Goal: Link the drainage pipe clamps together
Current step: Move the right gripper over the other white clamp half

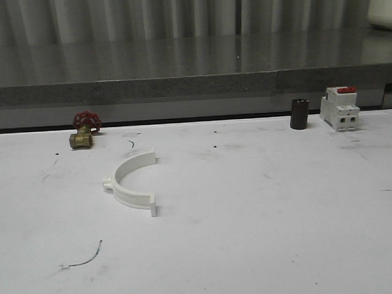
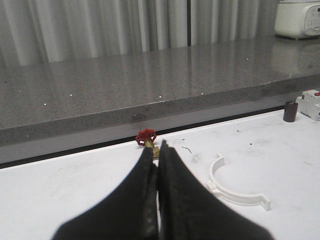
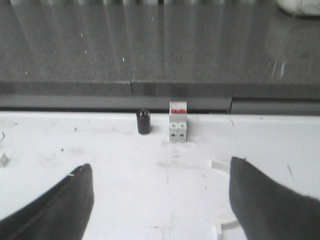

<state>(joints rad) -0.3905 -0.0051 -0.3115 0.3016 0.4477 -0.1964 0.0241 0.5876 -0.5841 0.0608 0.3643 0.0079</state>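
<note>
One white clamp half (image 1: 134, 181) lies on the table (image 1: 264, 222), a brass valve (image 1: 83, 132) at its ten o'clock. The left gripper (image 2: 157, 165) is clenched empty; the right gripper (image 3: 160, 200) gapes wide.

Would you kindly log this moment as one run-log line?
left claw: shut, empty | right claw: open, empty | clamp half: lying free on table | second clamp half: by right claw | joined: no

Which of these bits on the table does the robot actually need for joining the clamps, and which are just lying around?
Needed: clamp half; what looks like a second half, only partly seen.
Lying about: red-handled valve; black cylinder; breaker.
</note>
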